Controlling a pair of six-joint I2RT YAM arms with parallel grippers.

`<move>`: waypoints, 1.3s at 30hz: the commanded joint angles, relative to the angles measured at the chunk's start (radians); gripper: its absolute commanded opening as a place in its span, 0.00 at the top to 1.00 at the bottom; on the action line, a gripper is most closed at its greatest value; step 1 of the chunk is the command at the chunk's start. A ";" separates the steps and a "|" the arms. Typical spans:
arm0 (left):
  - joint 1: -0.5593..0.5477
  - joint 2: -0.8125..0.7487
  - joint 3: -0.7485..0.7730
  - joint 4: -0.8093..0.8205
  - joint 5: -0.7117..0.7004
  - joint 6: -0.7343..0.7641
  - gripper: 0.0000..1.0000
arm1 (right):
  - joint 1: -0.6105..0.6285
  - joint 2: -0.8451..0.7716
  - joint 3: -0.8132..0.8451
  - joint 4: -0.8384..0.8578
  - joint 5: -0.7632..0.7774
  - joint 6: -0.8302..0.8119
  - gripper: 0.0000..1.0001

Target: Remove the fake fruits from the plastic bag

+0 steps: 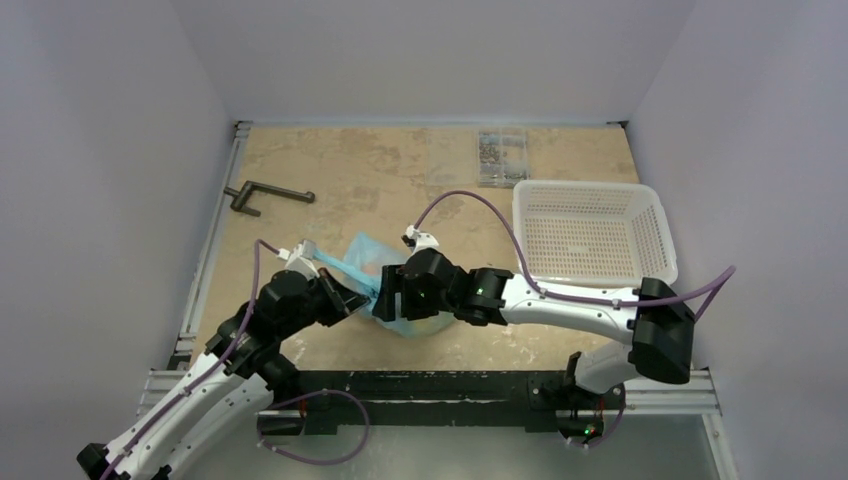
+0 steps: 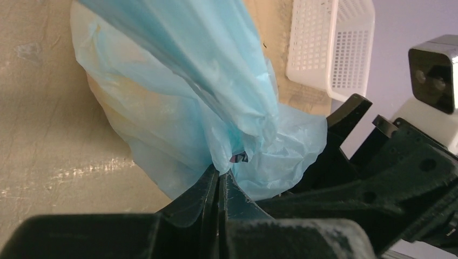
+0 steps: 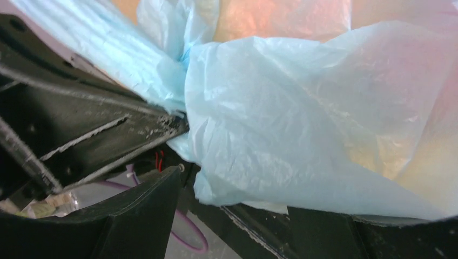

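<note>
Left end effector (image 2: 220, 179) pinched tight on the plastic bag (image 2: 178, 97); right end effector (image 1: 392, 294), spread open, would best grip the opposite fold.

Tan mottled tabletop (image 1: 400, 180), plain pale walls (image 1: 430, 60) on three sides, even diffuse light. Aluminium rails (image 1: 212, 230) run along the left and near edges. At the rear: white mesh basket (image 1: 520, 225), dark crank-like tool (image 1: 268, 197), possibly a clear parts box (image 1: 502, 157).

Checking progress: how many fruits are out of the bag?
0. None shows on the table or in the basket; orange and yellow tints show through the bag, so all may be inside.
</note>
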 commanded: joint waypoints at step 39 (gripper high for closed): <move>-0.005 0.042 0.299 -0.268 0.092 0.400 0.58 | -0.219 -0.058 -0.039 0.297 -0.378 -0.331 1.00</move>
